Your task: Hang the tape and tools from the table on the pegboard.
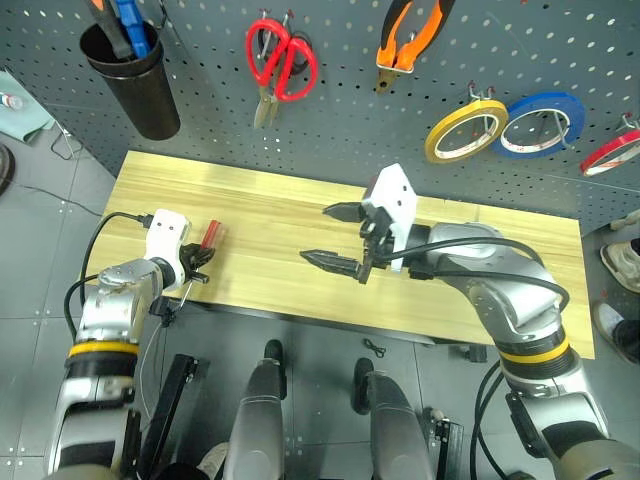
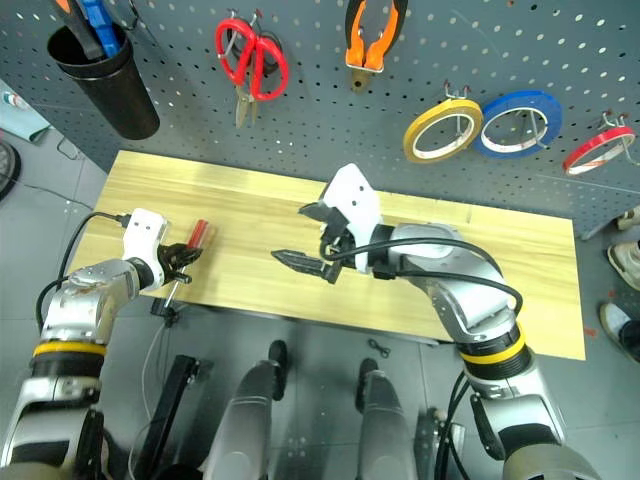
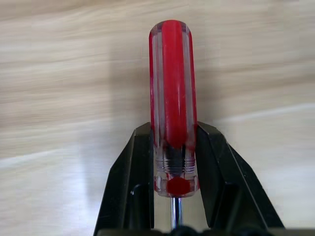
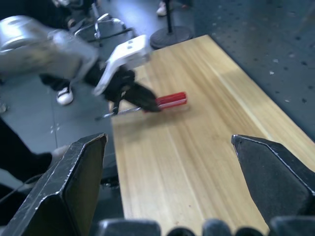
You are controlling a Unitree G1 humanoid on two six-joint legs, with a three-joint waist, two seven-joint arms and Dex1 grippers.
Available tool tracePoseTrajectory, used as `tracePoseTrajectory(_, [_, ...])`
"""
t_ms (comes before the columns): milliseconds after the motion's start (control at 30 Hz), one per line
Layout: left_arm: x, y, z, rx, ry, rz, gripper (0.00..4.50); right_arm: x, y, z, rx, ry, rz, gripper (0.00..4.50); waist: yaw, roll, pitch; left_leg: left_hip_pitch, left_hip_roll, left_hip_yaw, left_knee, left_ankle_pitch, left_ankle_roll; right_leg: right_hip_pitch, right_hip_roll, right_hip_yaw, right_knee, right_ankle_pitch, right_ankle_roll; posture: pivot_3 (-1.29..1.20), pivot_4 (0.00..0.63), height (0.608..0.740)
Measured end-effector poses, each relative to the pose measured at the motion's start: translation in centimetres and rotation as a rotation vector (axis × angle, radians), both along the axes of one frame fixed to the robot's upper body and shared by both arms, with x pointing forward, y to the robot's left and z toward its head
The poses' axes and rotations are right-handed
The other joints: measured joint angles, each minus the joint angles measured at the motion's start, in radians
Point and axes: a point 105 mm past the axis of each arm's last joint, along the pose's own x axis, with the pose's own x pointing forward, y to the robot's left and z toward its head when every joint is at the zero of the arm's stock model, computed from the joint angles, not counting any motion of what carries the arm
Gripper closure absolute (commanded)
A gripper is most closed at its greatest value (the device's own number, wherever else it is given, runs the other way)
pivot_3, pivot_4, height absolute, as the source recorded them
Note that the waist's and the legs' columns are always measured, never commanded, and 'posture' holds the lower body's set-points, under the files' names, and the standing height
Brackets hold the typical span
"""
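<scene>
**Left gripper clamps the screwdriver**

While the screwdriver (image 1: 209, 237) is held above the table's (image 1: 280, 215) nine o'clock end, the left gripper (image 1: 197, 262) clamps its red handle — the right gripper (image 1: 338, 238), mid-table, jaws wide apart, holds nothing.

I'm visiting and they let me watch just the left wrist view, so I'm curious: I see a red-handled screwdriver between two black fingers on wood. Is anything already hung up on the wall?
Observer: Yes. Red scissors, orange-and-black pliers and the yellowish tape hang on the pegboard.
Operator: What is the other arm doing?
Observer: The right gripper hangs over the middle of the table, fingers spread wide, holding nothing.
Operator: Where on the table is my screwdriver?
Observer: The screwdriver is held above the table near its front left edge, with its metal shaft poking past that edge, in the left gripper.
</scene>
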Motion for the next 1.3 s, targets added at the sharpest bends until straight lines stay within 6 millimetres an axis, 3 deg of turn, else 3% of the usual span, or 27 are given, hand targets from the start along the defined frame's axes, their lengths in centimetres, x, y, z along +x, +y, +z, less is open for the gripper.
tracePoseTrajectory(133, [-2.7, -3.2, 5.8, -0.058, -0.209, -0.013, 3.83, -1.9, -0.4, 2.7, 0.137, -0.02, 0.069, 0.0, 0.013, -0.001, -0.001, 0.0, 0.0, 0.0, 0.0, -0.001, -0.003, 0.0, 0.0, -0.001, 0.0, 0.0, 0.002, 0.14, 0.415, 0.74])
tracePoseTrajectory(233, [-4.4, -5.1, 10.3, -0.005, -0.394, -0.02, 3.83, -2.2, -0.9, 5.4, 0.24, -0.029, 0.075, 0.0, 0.016, -0.001, -0.002, 0.001, 0.0, 0.0, 0.0, -0.002, -0.008, 0.001, 0.001, 0.0, 0.0, 0.001, 0.005, 0.18, 0.391, 0.74])
tracePoseTrajectory(400, [-4.6, -5.8, 22.0, 0.04, -0.819, 0.081, 3.83, -2.4, -0.7, 11.9, 0.433, -0.119, 0.099, 0.0, 0.024, -0.002, -0.01, 0.0, 0.0, -0.001, 0.001, -0.002, -0.01, 0.002, 0.003, -0.001, -0.005, 0.008, 0.009, 0.19, 0.348, 0.74])
tracePoseTrajectory(567, [-3.2, -5.6, 27.8, 0.013, -0.999, 0.141, 3.83, -1.9, -0.1, 15.2, 0.527, -0.18, 0.09, 0.0, 0.032, -0.002, -0.027, -0.001, -0.001, 0.0, 0.0, 0.004, -0.002, 0.003, 0.002, -0.001, -0.007, 0.008, 0.009, 0.17, 0.322, 0.74])
tracePoseTrajectory(733, [-1.2, -5.5, 31.1, -0.009, -1.098, 0.151, 3.83, -1.5, 0.0, 15.7, 0.532, -0.218, 0.061, 0.0, 0.043, -0.003, -0.028, -0.002, -0.001, 0.0, 0.0, 0.004, -0.002, 0.002, 0.002, -0.002, -0.007, 0.011, 0.005, 0.15, 0.313, 0.74])
tracePoseTrajectory(967, [0.6, -4.8, 33.9, -0.036, -1.202, 0.186, 3.83, -0.7, -0.4, 14.8, 0.513, -0.202, 0.008, 0.0, 0.042, -0.003, -0.028, -0.003, -0.001, 0.0, 0.001, 0.004, -0.002, 0.002, 0.002, -0.003, -0.006, 0.011, 0.005, 0.11, 0.325, 0.74])
tracePoseTrajectory(1167, [1.9, -4.0, 32.9, -0.041, -1.181, 0.219, 3.83, -0.6, -0.2, 14.7, 0.489, -0.21, -0.015, 0.0, 0.038, -0.003, -0.028, -0.002, -0.001, 0.0, 0.001, 0.005, -0.002, 0.002, 0.002, -0.003, -0.004, 0.011, 0.005, 0.1, 0.336, 0.74])
tracePoseTrajectory(1300, [3.1, -3.4, 30.3, -0.075, -1.113, 0.235, 1.83, -0.6, -0.2, 14.7, 0.489, -0.213, -0.029, 0.0, 0.037, -0.003, -0.028, -0.002, -0.001, -0.001, 0.002, 0.005, -0.002, 0.002, 0.002, -0.003, -0.002, 0.011, 0.004, 0.1, 0.34, 0.74])
